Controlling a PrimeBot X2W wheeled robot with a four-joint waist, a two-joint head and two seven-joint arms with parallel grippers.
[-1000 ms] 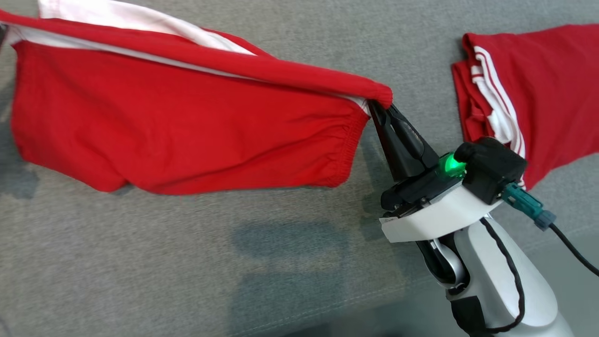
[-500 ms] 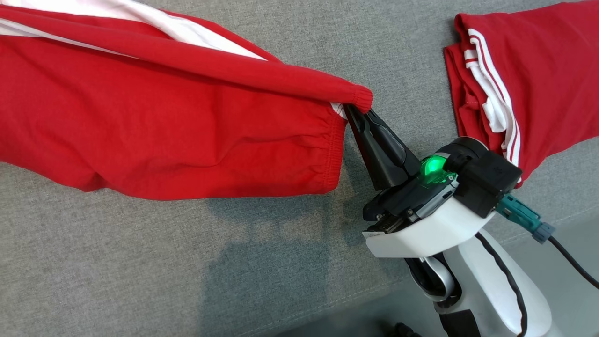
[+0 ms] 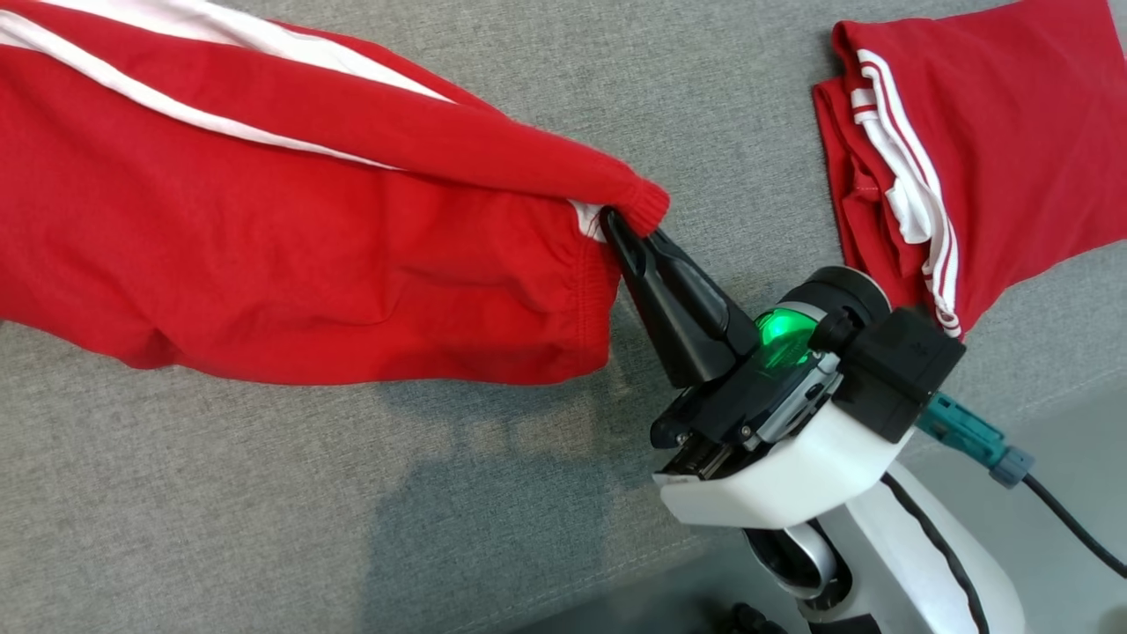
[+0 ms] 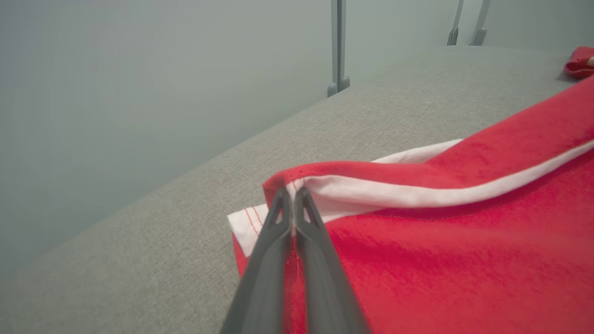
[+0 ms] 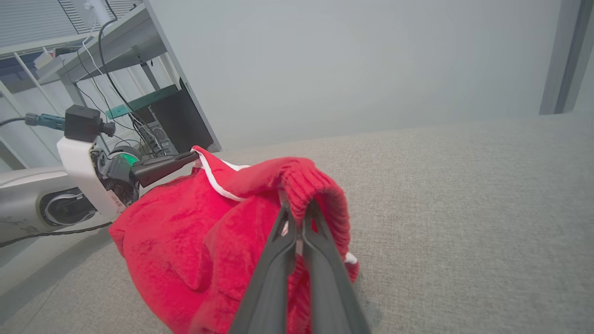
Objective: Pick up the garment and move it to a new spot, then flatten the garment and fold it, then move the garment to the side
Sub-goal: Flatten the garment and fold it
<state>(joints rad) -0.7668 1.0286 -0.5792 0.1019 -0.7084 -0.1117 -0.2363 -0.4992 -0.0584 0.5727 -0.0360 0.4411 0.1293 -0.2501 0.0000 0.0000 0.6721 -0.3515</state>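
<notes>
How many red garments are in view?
2. One red white-striped garment spans the head view's left, held by the right gripper; a second red striped garment lies upper right. More may be off-frame.

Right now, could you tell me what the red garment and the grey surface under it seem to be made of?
Red garment: soft, matte knit, probably fleece or cotton jersey; fuzzy nap, ribbed cuff. Grey surface: matte woven upholstery, judging by its fine heathered weave.
</notes>
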